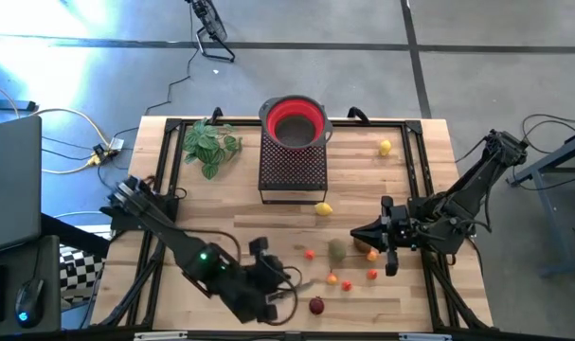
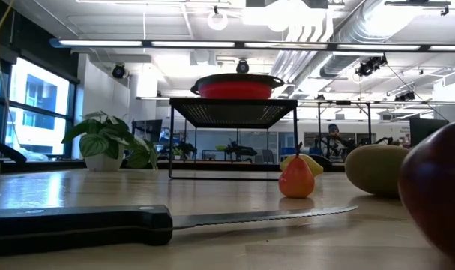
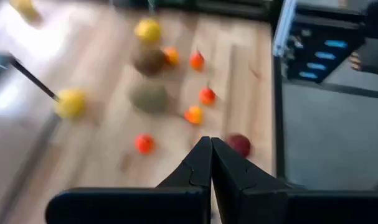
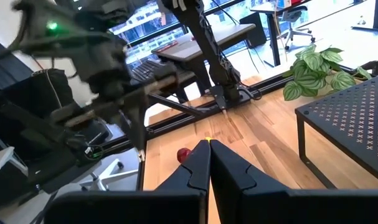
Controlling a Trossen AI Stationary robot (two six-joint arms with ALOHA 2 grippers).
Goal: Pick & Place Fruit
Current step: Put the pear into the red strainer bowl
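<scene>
Fruit lies scattered on the wooden table: a lemon (image 1: 324,209) at the far right, a second lemon (image 1: 386,147) near the middle by the stand's front, and on the near right part an olive-green oval (image 1: 337,249), several tiny orange and red pieces such as one (image 1: 332,278), and a dark red ball (image 1: 316,305). The left wrist view shows the olive oval (image 3: 149,98), a brown oval (image 3: 151,60) and the dark red ball (image 3: 240,144). My left gripper (image 1: 285,278) (image 3: 210,155) hovers shut just left of the fruit. My right gripper (image 1: 356,234) (image 4: 208,147) is shut too, right of the olive oval, pointing left.
A red bowl (image 1: 294,121) sits on a black mesh stand (image 1: 292,169) at the table's far middle. A green leafy plant (image 1: 209,144) stands far left. A black-handled knife (image 2: 77,225) lies flat near the near edge, its blade (image 2: 264,217) pointing toward the fruit.
</scene>
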